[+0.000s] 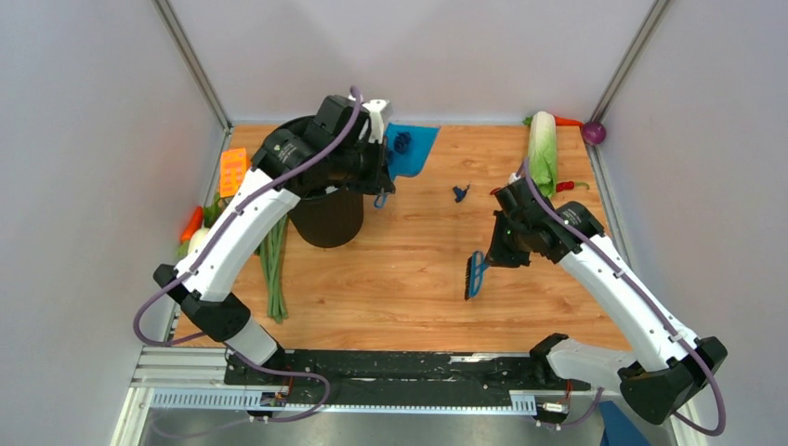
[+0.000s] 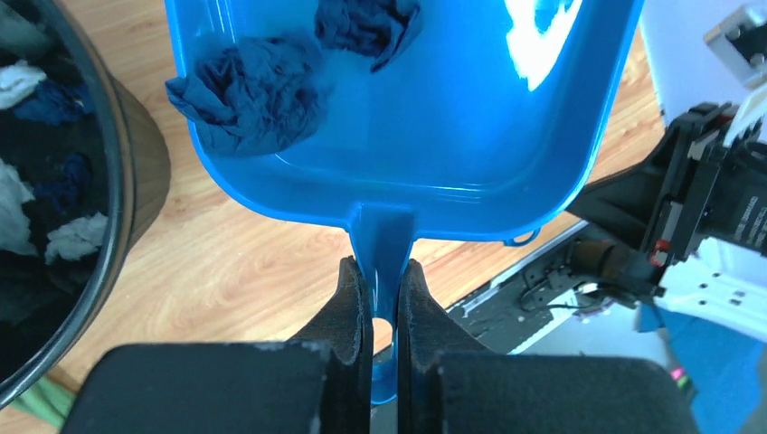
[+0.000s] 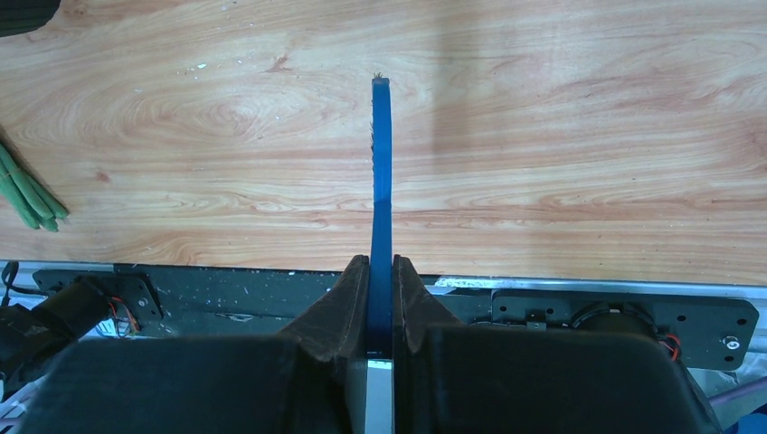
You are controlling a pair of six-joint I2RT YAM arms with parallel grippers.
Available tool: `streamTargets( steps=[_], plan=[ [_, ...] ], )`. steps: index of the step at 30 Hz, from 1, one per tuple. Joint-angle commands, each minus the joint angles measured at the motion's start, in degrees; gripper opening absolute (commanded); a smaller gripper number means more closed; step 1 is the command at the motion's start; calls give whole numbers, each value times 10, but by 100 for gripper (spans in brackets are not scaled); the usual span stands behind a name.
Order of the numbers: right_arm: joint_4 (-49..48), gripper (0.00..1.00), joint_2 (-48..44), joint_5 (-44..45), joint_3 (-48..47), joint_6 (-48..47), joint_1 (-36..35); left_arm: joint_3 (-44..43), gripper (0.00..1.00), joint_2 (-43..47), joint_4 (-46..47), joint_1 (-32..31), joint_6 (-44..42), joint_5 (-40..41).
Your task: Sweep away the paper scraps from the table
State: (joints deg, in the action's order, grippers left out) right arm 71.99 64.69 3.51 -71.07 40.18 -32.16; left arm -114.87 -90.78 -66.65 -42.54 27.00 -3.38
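Two paper scraps in dustpan, left gripper clamped on its handle, right gripper clamping brush

Your top camera looks down on the whole table from above and behind; both wrist cameras sit close, sharing its wood and black rail

Walls: pale grey panels are closing in the table on its left, far and right sides.
Corners: metal strips are running up where the panels meet.
Near edge: a black rail is lying along the wood, with a silver frame sitting just beside it.
Light: soft, even light is falling from above.
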Motion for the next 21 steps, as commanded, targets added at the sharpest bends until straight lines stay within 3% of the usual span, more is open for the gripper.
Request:
streamTargets(
  steps=[1, 11, 21],
  plan=[
    [-18, 0, 1, -7, -2, 2, 3, -9, 0, 20, 12, 54, 47, -93],
    [-23, 0, 9, -6, -2, -1, 3, 150, 0, 104, 119, 199, 139, -224],
    [-27, 0, 18, -9, -3, -3, 3, 280, 0, 182, 282, 305, 261, -331]
  ],
)
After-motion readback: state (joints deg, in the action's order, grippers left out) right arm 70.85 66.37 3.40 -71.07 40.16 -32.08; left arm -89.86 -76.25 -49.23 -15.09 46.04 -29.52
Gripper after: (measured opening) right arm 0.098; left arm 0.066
